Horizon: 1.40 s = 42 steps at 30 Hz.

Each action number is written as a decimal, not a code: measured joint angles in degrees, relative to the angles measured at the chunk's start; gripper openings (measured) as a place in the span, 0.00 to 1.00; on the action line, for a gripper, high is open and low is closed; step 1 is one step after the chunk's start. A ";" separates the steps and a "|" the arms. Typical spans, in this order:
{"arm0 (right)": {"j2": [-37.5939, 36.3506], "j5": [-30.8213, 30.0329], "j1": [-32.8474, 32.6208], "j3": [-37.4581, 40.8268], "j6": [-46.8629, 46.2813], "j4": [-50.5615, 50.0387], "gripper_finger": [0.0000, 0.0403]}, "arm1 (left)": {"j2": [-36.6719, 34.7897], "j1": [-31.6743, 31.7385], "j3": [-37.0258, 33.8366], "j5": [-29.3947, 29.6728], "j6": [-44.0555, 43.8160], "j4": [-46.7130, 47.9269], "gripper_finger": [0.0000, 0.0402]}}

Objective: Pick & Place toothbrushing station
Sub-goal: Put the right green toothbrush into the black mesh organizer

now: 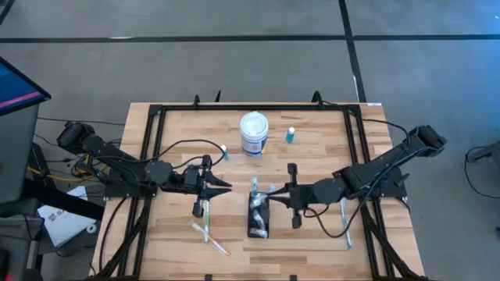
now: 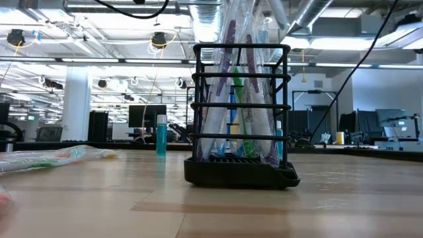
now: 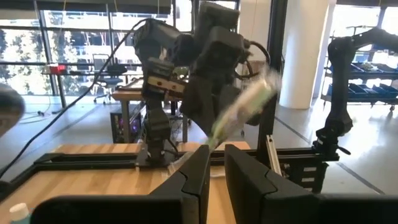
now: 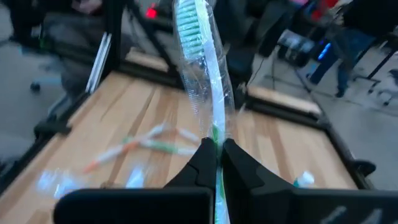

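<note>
Pinching a wrapped green toothbrush (image 4: 208, 81) between clenched fingers, the right gripper (image 4: 217, 155) is hovering just beside the toothbrushing station (image 1: 258, 217), which is standing mid-table holding wrapped brushes. The left gripper (image 3: 216, 171), fingers nearly closed on nothing, is waiting nearby.

other things on and around the wooden table

a white tub (image 1: 254, 133) with a blue label stands near the far edge of the wooden table (image 1: 312, 140), and a small blue bottle (image 1: 291, 135) stands just beside it, also seen upright in the low view (image 2: 161, 135). two wrapped toothbrushes (image 1: 209, 236) lie crossed near the front edge on the left, and another wrapped one (image 1: 344, 222) lies towards the right edge. a black metal frame (image 1: 234, 108) borders the tabletop. papers (image 1: 58, 221) lie on the floor to the left, and a screen corner (image 1: 16, 82) shows at the upper left
</note>
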<state>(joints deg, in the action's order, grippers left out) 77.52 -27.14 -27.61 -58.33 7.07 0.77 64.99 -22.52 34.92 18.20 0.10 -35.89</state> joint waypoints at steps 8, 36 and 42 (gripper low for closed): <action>0.00 0.02 1.59 0.00 2.24 9.55 0.00 | 0.00 1.58 0.00 -0.02 0.10 -0.66 0.11; 0.56 9.22 4.91 0.02 4.00 22.44 0.00 | 11.22 5.18 0.84 -5.03 12.92 -19.74 0.11; 0.59 9.32 5.32 0.02 3.47 22.13 0.00 | 16.85 5.48 5.41 -4.98 17.53 -19.68 0.12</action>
<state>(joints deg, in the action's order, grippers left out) 78.11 -17.81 -22.28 -58.30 10.55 22.91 81.84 -17.04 40.32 13.21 17.64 -55.57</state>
